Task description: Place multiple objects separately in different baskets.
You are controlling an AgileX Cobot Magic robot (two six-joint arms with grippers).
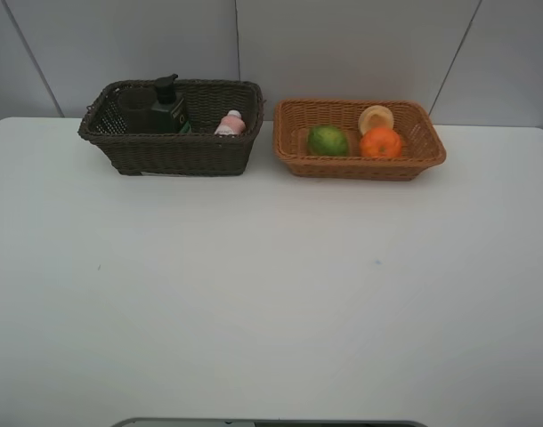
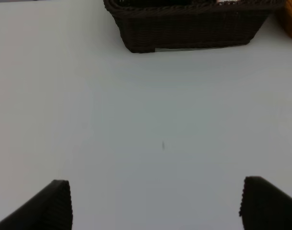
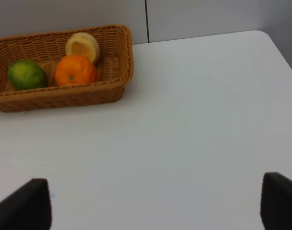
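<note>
Wicker baskets filled, well apart from both jaws, left and right spread wide, empty

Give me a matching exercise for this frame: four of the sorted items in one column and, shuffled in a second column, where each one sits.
Items:
1. dark green pump bottle
2. pink white-capped bottle
3. green citrus fruit
4. orange

Places:
A. light orange-tan basket, right part, in front of the pale round fruit
B. dark brown basket, near its right end
C. light orange-tan basket, left part
D. dark brown basket, toward the middle, standing upright

Pairs: 1-D, 2-B, 3-C, 4-A
</note>
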